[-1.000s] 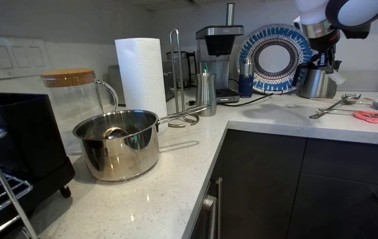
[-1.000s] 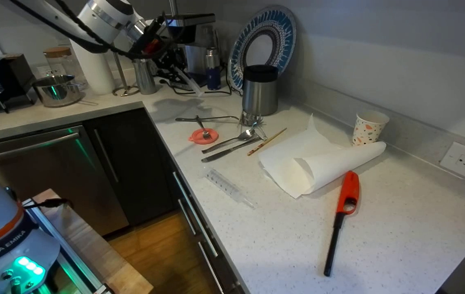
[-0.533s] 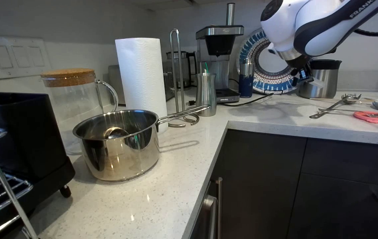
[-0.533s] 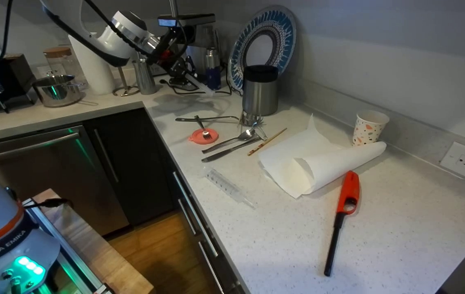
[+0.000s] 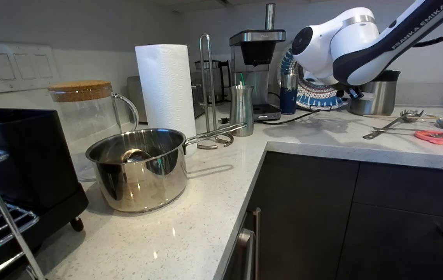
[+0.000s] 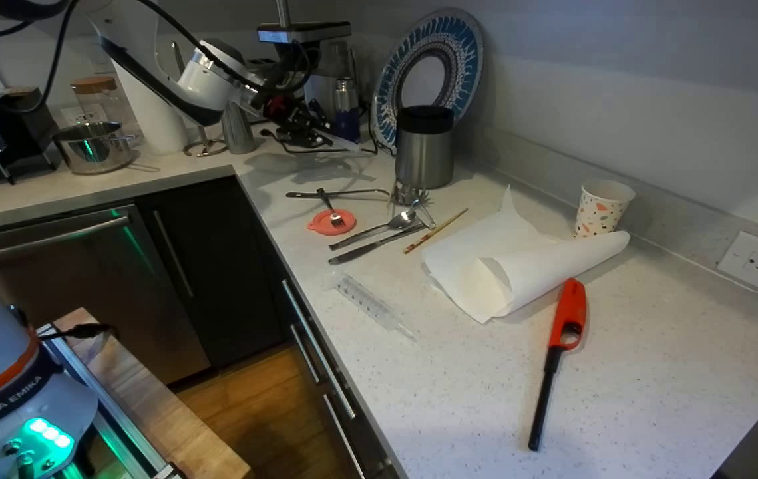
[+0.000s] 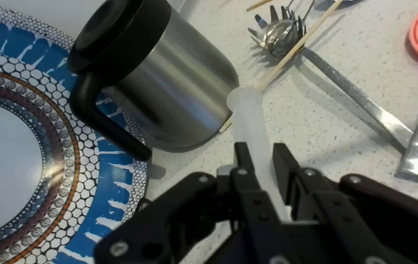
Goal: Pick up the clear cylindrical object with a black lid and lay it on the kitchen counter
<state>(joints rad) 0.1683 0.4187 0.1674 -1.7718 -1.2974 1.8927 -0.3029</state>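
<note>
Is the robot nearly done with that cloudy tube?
Not quite. Done: the cloudy tube looks picked up, hanging above the kitchen counter. In hand: the pincer grips it from both sides in the wrist view. Still to do: laying it on the counter and letting go.

There are two slim translucent cylinders (image 7: 250, 126), one lighter (image 6: 557, 336), one saucepan (image 5: 143, 188), one plate (image 6: 422, 81) and, apparently, two wooden sticks (image 7: 281, 65).

Black-and-white robot arm link (image 5: 400, 46): "FRANKA EMIKA", light letters
White robot base, dark-banded (image 6: 16, 399): "FRANKA EMIKA"
Black-and-silver coffee maker (image 5: 259, 50): small logo, illegible
Clear plastic syringe (image 6: 373, 306): dark marks, unreadable
</note>
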